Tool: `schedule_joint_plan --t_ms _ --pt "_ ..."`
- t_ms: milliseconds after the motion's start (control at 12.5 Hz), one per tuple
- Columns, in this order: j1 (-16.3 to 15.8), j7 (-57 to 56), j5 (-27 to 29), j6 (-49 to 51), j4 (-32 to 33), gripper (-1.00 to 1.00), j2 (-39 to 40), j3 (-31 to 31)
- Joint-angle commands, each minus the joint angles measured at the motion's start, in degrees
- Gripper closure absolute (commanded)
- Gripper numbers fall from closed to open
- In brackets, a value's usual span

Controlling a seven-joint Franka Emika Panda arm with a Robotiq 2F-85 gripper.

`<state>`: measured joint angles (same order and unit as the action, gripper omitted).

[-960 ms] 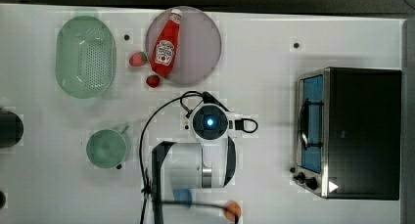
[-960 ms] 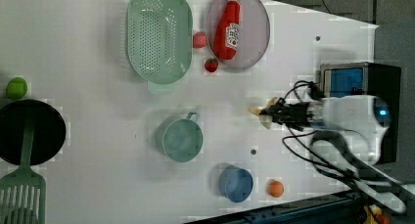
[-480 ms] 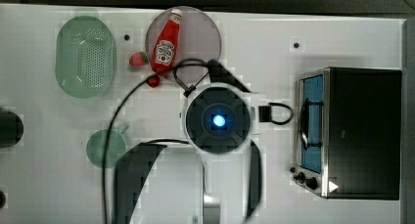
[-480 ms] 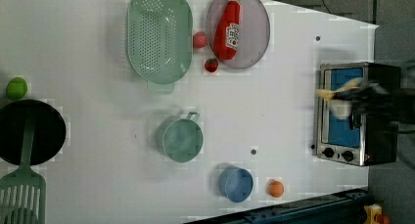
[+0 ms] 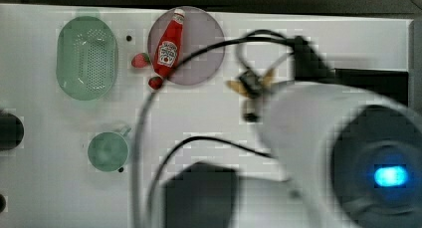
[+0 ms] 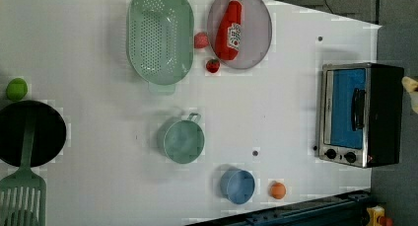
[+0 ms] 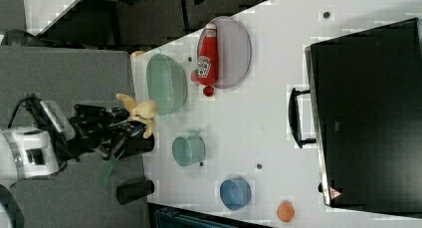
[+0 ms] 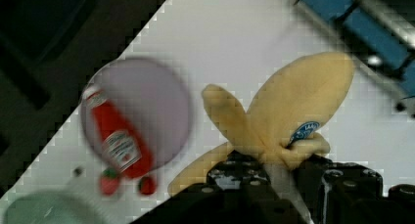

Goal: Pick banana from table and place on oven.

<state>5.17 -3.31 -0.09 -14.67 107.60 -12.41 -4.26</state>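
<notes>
My gripper [image 8: 279, 168] is shut on the banana [image 8: 293, 111], a soft yellow peeled banana with a blue sticker whose flaps spread out past the fingers. In the right view the banana [image 7: 141, 110] hangs in the gripper [image 7: 130, 124] well clear of the white table [image 7: 278, 88]. The top view has the gripper [image 5: 251, 86] with yellow banana tips [image 5: 238, 87] close under the camera, beside the oven's black top [image 5: 373, 78]. In the left view the oven [image 6: 360, 115] stands at the table's [image 6: 98, 137] right end, and a bit of banana [image 6: 411, 90] shows just beyond it.
A ketchup bottle [image 6: 231, 26] lies on a purple plate [image 6: 256, 38], beside two strawberries [image 6: 201, 40] and a green colander [image 6: 158, 36]. A green mug [image 6: 182, 139], a blue cup [image 6: 237, 185] and an orange [image 6: 277, 190] sit nearer the front. A black pan [image 6: 27, 132] is at the left view's left.
The arm has risen toward the top camera with the banana and swung toward the oven. In the left view it has slid to the right edge, baring the oven.
</notes>
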Motion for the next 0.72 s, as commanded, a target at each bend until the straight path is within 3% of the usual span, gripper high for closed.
schedule_joint_plan --t_ms 80,400,720 --pt "3.17 -10.15 -1.17 1.10 2.08 0.53 7.10 -10.05" --pt "3.24 -25.21 -1.37 -6.84 -1.90 0.53 16.37 -19.64" --pt "3.30 -33.53 -1.37 -9.50 -5.42 0.53 24.73 -24.61"
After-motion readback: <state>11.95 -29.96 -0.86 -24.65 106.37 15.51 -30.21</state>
